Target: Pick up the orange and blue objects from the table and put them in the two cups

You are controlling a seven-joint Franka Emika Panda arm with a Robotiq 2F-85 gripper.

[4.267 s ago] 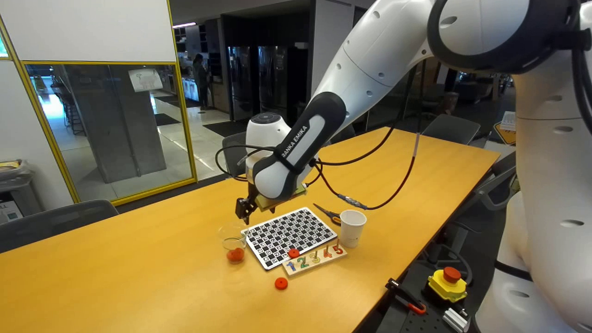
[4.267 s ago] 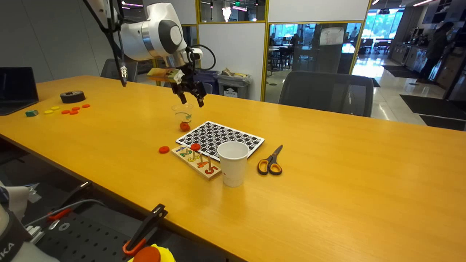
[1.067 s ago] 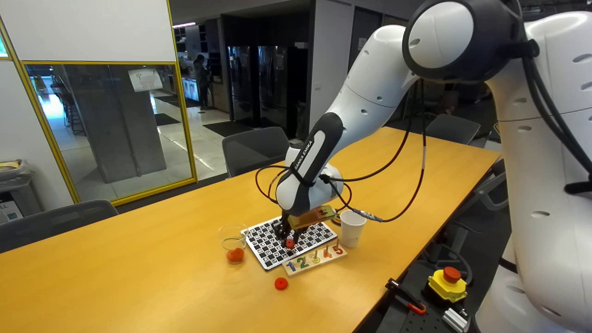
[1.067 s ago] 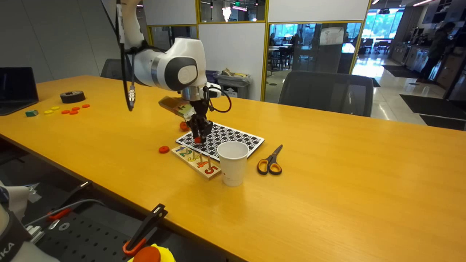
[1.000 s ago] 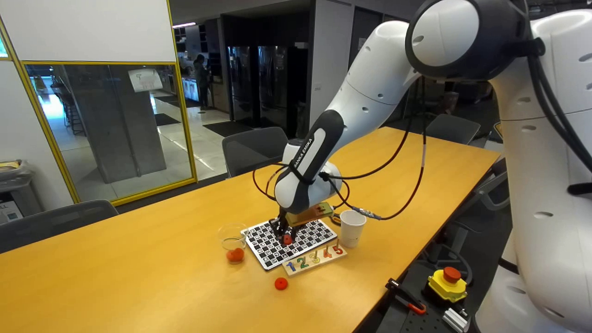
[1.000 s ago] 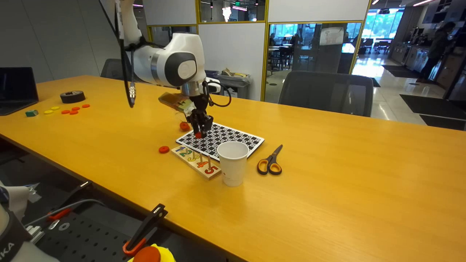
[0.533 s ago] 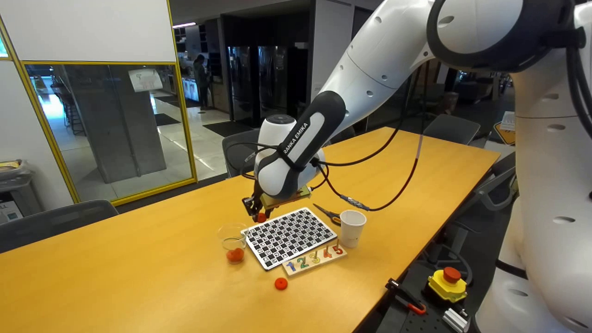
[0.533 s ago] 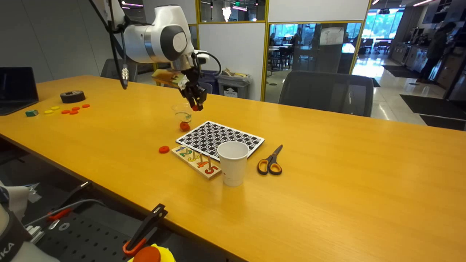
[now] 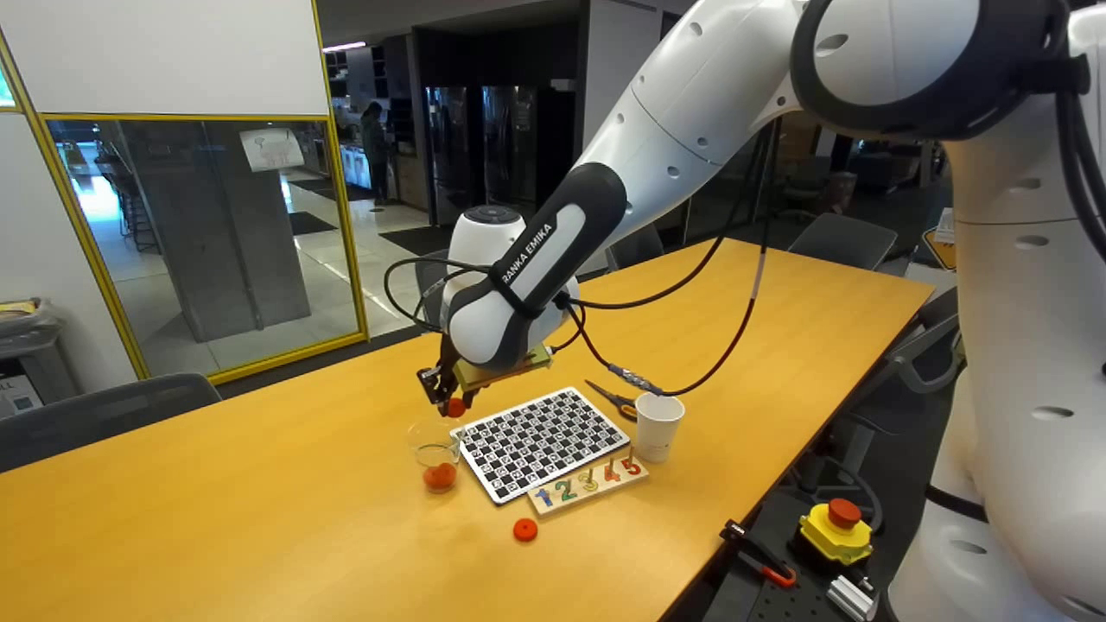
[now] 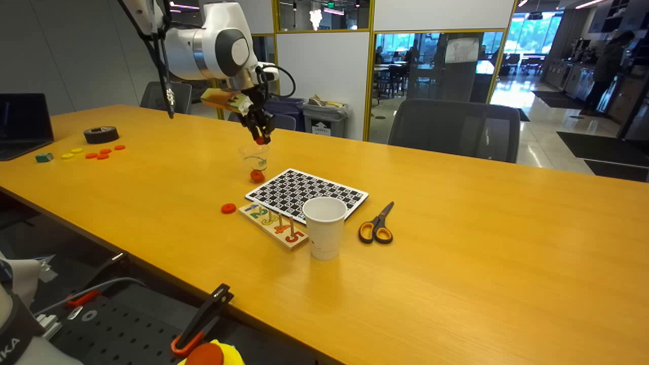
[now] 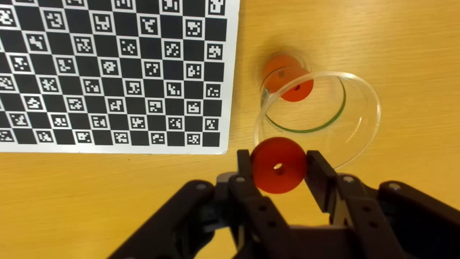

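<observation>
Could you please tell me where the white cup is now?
In an exterior view, the white cup stands between the numbered board at left and the scissors at right.

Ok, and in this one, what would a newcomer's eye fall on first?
Probably the big white robot arm filling the upper right of an exterior view. Next, the red disc pinched between the fingers, near the rim of the clear cup in the wrist view. Then the checkered board lying on the table between the clear cup and the white cup.
</observation>
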